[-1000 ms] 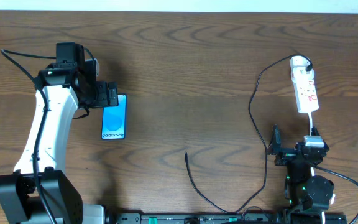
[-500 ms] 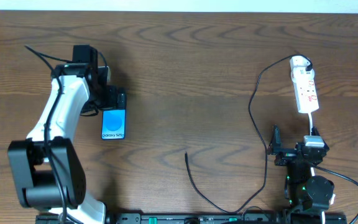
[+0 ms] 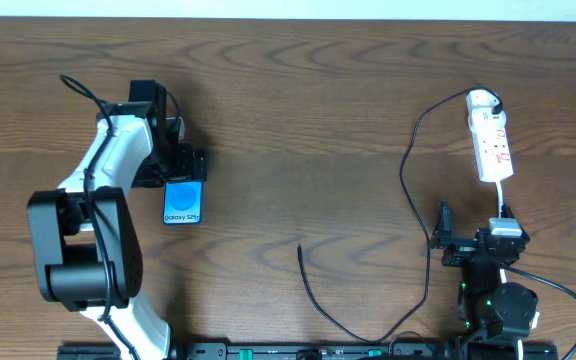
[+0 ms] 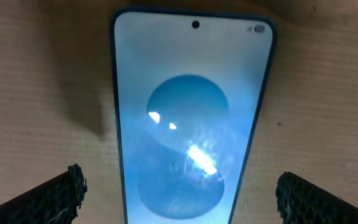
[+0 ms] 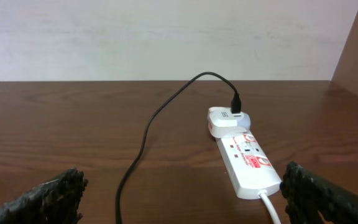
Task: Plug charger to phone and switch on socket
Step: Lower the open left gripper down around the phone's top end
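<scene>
Phone (image 3: 183,201): flat on bench (image 3: 298,120), left side, screen up. Left hand (image 4: 179,186): spread wide, straddling phone. Charger (image 3: 313,300): free end mid-bench, other end in socket (image 3: 491,147). Right hand (image 5: 180,186): wide open, empty.

Phone (image 3: 183,201) lies flat (screen lit); charger (image 3: 401,172) trails from white socket (image 3: 490,140).
</scene>
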